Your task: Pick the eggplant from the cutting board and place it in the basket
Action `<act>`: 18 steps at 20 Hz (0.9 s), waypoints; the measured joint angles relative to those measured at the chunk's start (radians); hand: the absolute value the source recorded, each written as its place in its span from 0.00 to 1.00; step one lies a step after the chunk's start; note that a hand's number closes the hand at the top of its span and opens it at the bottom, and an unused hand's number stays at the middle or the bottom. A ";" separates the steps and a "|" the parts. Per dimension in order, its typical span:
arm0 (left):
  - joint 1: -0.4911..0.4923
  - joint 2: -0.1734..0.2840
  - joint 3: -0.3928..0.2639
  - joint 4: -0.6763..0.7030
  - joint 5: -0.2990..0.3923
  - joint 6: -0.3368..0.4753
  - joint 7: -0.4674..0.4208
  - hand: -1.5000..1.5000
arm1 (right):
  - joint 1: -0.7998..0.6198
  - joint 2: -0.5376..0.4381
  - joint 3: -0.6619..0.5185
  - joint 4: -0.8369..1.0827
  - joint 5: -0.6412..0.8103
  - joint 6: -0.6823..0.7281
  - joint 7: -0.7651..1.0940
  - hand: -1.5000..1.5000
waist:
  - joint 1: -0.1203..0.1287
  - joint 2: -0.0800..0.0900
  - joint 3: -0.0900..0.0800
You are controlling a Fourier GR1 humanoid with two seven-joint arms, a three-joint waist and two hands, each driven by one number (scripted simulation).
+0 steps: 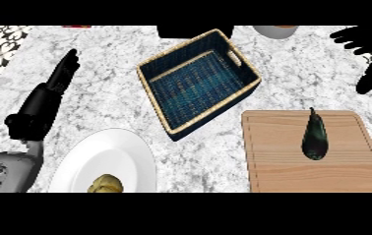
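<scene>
Left hand (45,99) open, fingers straight, right hand (357,40) spread open, eggplant (315,136) untouched on cutting board (280,155)

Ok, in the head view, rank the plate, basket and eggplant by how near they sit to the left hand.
From the left hand:
1. White plate, just below and right of it.
2. Basket, mid-counter.
3. Eggplant, far right on the cutting board.

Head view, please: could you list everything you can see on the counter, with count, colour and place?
Basket: one, dark blue with tan rim, centre, empty.
Cutting board: one, light wood, lower right.
Eggplant: one, dark, lying on the cutting board.
Plate: one, white, lower left.
Yellowish food: one, in the middle of the plate.
Left hand: one, black, far left, fingers straight.
Right hand: one, black, upper right corner, open.
</scene>
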 measured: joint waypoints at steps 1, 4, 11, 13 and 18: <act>-0.007 -0.004 0.003 0.010 -0.003 -0.002 0.000 0.50 | 0.002 0.003 0.001 0.012 0.007 0.013 -0.005 0.00 | -0.003 0.000 0.000; -0.029 -0.013 0.014 0.023 -0.014 -0.005 0.010 0.50 | 0.004 0.031 0.006 0.045 0.050 0.029 -0.026 0.00 | -0.008 0.000 0.000; -0.006 -0.032 0.032 0.006 -0.037 -0.019 0.008 0.50 | 0.064 0.073 0.017 0.060 0.148 0.066 -0.094 0.00 | -0.014 -0.002 0.001; -0.006 -0.044 0.031 0.004 -0.044 -0.019 0.017 0.50 | 0.079 0.087 0.022 0.065 0.167 0.077 -0.101 0.00 | -0.015 -0.003 0.001; -0.010 -0.049 0.055 0.016 -0.056 -0.040 0.007 0.50 | 0.121 0.126 0.026 0.081 0.239 0.088 -0.137 0.00 | -0.017 -0.003 0.001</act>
